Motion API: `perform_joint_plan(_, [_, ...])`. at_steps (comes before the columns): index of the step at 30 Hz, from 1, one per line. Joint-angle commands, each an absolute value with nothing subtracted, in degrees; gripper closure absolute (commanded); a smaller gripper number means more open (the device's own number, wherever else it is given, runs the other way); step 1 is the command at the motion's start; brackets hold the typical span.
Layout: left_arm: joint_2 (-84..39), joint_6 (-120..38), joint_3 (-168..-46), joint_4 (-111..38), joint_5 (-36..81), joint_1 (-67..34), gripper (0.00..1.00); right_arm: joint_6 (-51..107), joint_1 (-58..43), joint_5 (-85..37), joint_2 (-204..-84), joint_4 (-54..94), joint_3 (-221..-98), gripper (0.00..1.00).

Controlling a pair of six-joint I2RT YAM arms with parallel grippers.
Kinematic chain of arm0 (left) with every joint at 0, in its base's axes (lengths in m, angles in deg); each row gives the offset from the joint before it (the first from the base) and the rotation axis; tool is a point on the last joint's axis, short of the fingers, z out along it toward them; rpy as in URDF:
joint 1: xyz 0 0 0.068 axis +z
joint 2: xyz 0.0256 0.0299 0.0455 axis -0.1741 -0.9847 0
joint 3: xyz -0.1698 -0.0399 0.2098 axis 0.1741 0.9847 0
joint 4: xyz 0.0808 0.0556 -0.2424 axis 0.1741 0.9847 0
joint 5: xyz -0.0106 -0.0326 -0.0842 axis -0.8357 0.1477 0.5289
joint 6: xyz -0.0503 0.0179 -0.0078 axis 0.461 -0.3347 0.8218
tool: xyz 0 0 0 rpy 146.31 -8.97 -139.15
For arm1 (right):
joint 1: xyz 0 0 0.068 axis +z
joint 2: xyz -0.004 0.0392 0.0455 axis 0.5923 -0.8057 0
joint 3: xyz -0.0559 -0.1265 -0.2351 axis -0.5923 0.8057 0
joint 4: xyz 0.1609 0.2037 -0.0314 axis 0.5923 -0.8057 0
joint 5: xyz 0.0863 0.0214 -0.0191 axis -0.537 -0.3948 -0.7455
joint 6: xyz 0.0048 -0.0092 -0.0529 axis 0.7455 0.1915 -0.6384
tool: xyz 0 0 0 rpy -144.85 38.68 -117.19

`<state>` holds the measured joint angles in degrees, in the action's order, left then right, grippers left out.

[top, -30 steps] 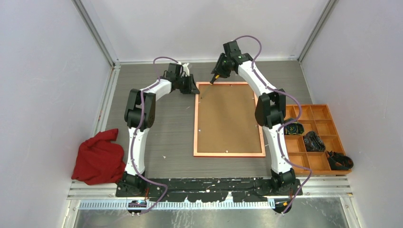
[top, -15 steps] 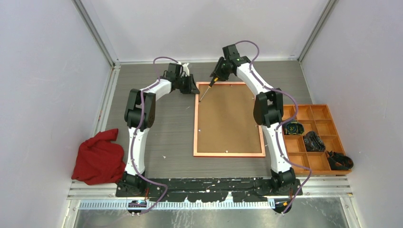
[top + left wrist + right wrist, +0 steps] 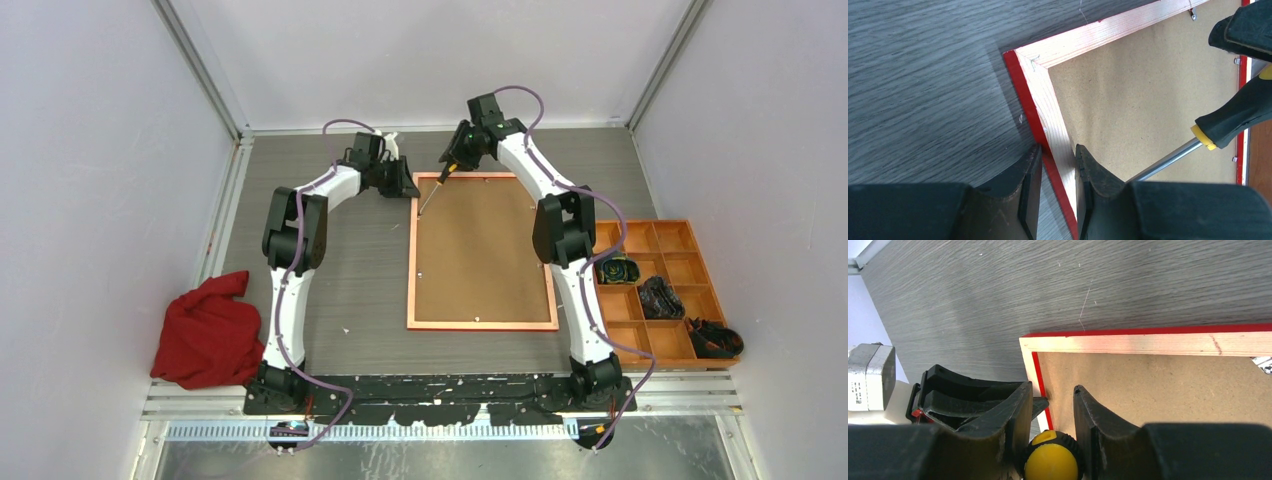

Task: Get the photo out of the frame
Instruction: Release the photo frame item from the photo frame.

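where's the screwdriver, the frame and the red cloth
screwdriver (image 3: 1233, 116): left wrist view, on its black handle
frame (image 3: 480, 324): top external view, on the near rail
red cloth (image 3: 205, 335): top external view, middle of the heap

One red frame (image 3: 410, 262), one brown backing board (image 3: 482, 255) and one screwdriver (image 3: 436, 192) with a black-and-yellow handle. On the tabletop (image 3: 360, 285) there is also one red cloth (image 3: 205, 335) and one orange tray (image 3: 655, 222) with three dark bundles (image 3: 620, 270) in it. Two arms, one claw each: left claw (image 3: 1057, 155), right claw (image 3: 1053, 392).
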<state>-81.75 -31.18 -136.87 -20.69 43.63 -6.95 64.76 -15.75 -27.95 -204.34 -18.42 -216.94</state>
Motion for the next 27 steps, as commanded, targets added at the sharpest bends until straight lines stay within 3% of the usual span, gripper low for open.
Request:
perform_joint_plan(1, [-87.5, -33.9, -134.7, -13.2, 40.2, -8.0, 1.0, 63.0, -13.1, -28.4, -203.5, -20.6, -219.5, 0.99])
perform_joint_plan(27, [-87.5, -34.1, -134.7, -13.2, 40.3, -8.0, 1.0, 57.2, -12.8, -19.2, -196.7, -20.2, -218.3, 0.99])
